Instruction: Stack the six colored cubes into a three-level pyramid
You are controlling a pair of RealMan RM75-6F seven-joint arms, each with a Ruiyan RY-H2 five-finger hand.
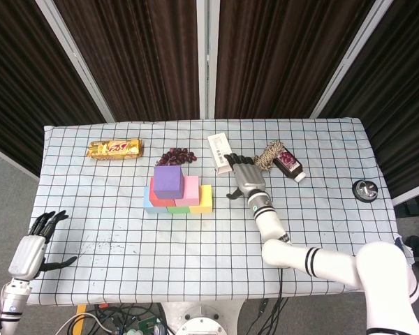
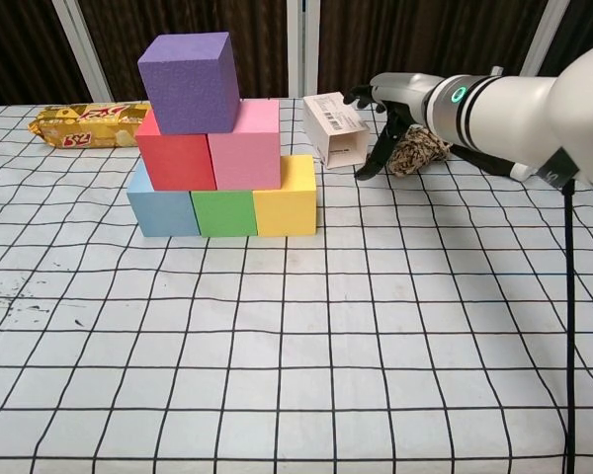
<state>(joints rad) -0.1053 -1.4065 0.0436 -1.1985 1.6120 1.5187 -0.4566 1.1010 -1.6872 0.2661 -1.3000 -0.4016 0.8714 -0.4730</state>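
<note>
The six cubes stand as a pyramid left of the table's middle. Blue (image 2: 163, 209), green (image 2: 224, 212) and yellow (image 2: 285, 205) form the bottom row. Red (image 2: 176, 156) and pink (image 2: 245, 146) sit on them, and the purple cube (image 2: 188, 81) (image 1: 167, 181) is on top, shifted slightly left. My right hand (image 1: 246, 178) (image 2: 385, 109) hovers low to the right of the stack, fingers spread and holding nothing, next to a white box (image 2: 336, 128). My left hand (image 1: 31, 251) hangs off the table's front left edge, fingers apart and empty.
A gold candy bar (image 1: 115, 148) lies at the back left, and dark red beads (image 1: 177, 156) lie behind the stack. A twine bundle (image 1: 269, 155) and a dark bottle (image 1: 290, 164) lie right of the white box (image 1: 221, 153). A black round object (image 1: 364, 189) sits at the right edge.
</note>
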